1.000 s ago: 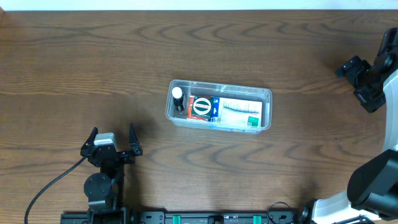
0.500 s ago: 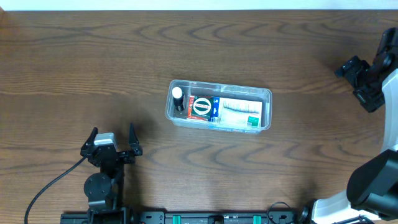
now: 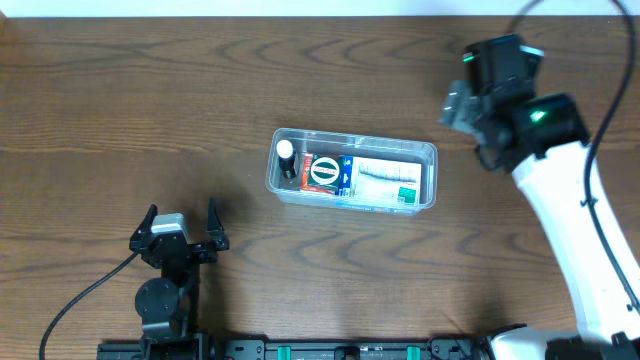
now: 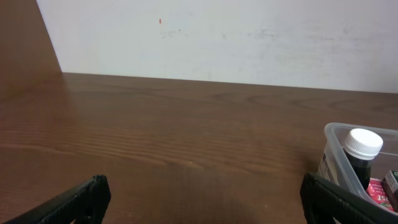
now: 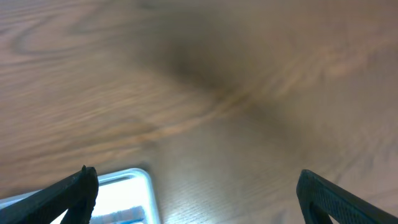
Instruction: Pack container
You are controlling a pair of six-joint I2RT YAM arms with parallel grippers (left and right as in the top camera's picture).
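Hands: left hand (image 3: 181, 212) fingers apart, empty, low over bench (image 3: 120, 90) front-left, well apart from container (image 3: 434, 178). Right hand (image 5: 196, 177) fingers apart, empty, above bench near far right corner of container; wrist view blurred. 
Tub: clear plastic, rectangular, rounded corners, rim; sits at bench centre, long side running left-right. 
Contents, side by side: white box (image 3: 385, 178) with green patch, right; red box (image 3: 322, 173) with round emblem, middle; dark bottle (image 3: 287, 160), white cap, upright, left end. 
Print unreadable.
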